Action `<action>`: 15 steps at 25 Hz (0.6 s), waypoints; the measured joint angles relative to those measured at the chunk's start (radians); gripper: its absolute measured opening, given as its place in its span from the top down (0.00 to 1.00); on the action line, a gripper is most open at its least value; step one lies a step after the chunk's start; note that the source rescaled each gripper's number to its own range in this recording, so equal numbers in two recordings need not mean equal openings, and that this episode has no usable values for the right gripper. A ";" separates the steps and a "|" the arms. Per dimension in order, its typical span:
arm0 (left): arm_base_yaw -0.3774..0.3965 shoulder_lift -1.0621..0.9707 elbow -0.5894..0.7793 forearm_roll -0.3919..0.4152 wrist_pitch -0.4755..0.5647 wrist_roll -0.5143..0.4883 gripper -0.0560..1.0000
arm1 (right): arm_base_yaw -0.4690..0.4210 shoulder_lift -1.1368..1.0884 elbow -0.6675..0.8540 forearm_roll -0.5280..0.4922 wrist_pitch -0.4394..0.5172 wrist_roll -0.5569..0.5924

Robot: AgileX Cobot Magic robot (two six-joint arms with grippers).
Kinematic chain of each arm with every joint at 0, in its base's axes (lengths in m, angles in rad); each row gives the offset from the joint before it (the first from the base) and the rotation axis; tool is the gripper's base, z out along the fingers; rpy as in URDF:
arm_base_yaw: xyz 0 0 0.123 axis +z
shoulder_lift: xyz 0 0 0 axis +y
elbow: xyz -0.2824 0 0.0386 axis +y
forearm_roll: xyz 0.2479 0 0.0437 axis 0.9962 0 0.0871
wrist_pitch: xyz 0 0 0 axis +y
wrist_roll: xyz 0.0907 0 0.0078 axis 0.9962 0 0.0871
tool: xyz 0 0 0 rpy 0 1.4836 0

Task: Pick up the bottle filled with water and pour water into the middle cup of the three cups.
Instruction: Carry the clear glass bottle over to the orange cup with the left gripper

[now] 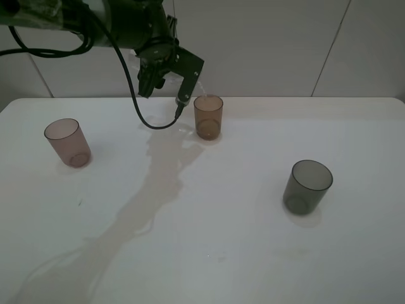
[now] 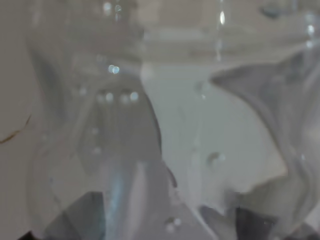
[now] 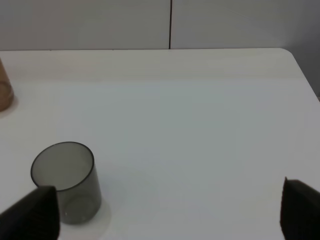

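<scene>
Pinkish-brown cup [image 1: 66, 142] stands far left | your left gripper [image 1: 168, 85] clamps the clear bottle [image 2: 150, 125], tipped just above the amber middle cup [image 1: 208, 117] | dark grey cup [image 1: 307, 185] stands right | your right gripper [image 3: 165, 215] is spread wide over the table [image 3: 200, 125].

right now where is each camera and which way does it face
Exterior high: mounted high, looking down on the table; left arm and end effector show.
Left wrist: on the left arm, close against the bottle; dark fingertips show.
Right wrist: low over the table, facing the grey cup; open fingertips show.
Shared: both exterior and right wrist see the grey cup.
</scene>
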 joint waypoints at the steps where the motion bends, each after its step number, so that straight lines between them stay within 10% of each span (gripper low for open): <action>1: 0.000 0.000 0.000 0.001 -0.002 0.000 0.93 | 0.000 0.000 0.000 0.000 0.000 0.000; 15: -0.008 0.000 0.000 0.054 -0.009 0.004 0.93 | 0.000 0.000 0.000 0.000 0.000 0.000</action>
